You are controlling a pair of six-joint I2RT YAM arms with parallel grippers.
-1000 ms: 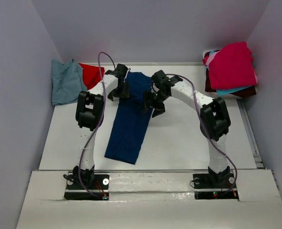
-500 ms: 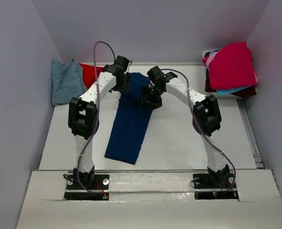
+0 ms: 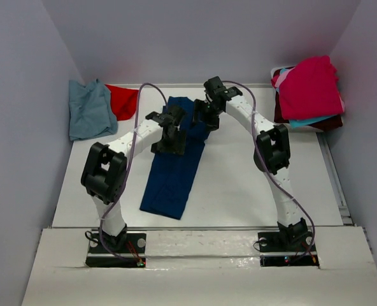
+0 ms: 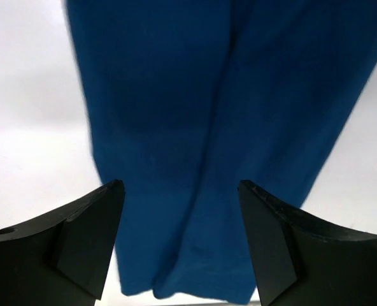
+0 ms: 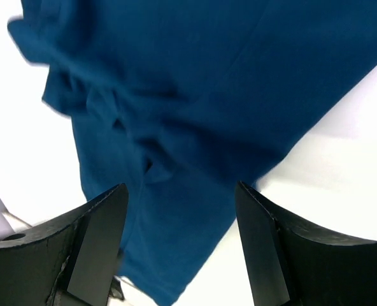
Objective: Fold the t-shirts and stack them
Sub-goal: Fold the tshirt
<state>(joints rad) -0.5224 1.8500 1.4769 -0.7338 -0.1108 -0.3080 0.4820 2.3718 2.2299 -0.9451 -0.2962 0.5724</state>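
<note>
The top view looks down from high on the near side of the long navy cloth t-shirt, taking in its whole strip from afar, while the wrist views, behind the left gripper and right gripper, face down close over that same t-shirt, the part all three share.

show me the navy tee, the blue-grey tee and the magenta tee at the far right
navy tee [image 3: 172, 178]: top external view, near half of the long strip.
blue-grey tee [image 3: 90, 111]: top external view, middle of the cloth.
magenta tee [image 3: 309, 86]: top external view, middle of its upward face.
</note>
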